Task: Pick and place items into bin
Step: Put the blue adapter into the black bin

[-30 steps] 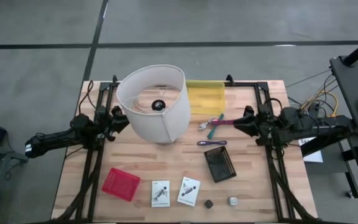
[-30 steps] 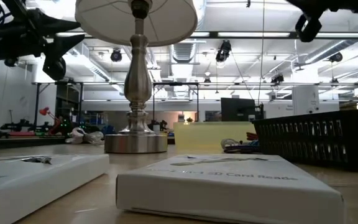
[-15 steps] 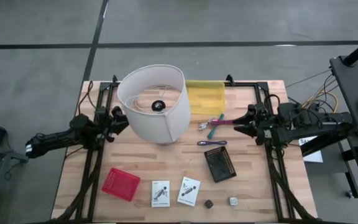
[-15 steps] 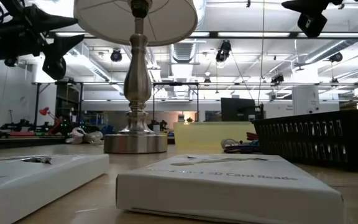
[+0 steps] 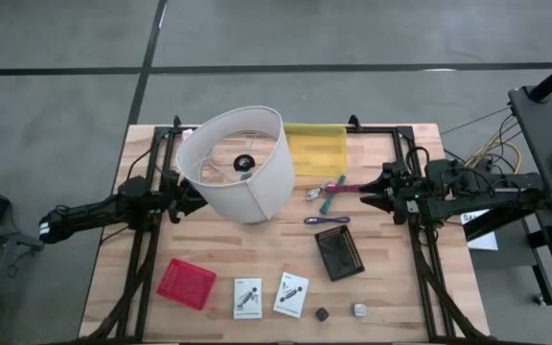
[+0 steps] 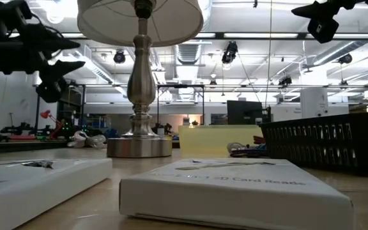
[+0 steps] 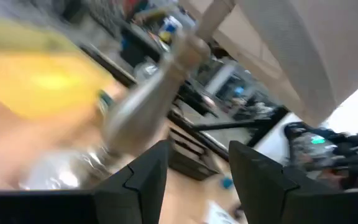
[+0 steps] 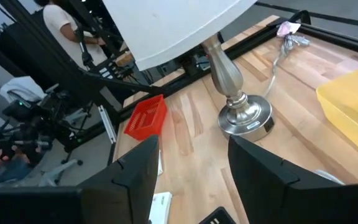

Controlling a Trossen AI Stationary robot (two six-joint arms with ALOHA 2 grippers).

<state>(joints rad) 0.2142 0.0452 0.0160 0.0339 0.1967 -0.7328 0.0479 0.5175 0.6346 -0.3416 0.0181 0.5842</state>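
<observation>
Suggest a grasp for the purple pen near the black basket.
Probably grip the purple pen mid-shaft from straight above, fingers closing across its thin width. It lies flat on the table, clear of the black basket, and the open right tool is nearest.

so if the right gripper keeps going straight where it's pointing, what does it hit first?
Probably the lamp's metal base. The right gripper hangs open above the table, facing it, and its wrist view shows that base just beyond the right finger's tip. The pen-like tools lie nearer but seem below its line; depth is unclear.
</observation>
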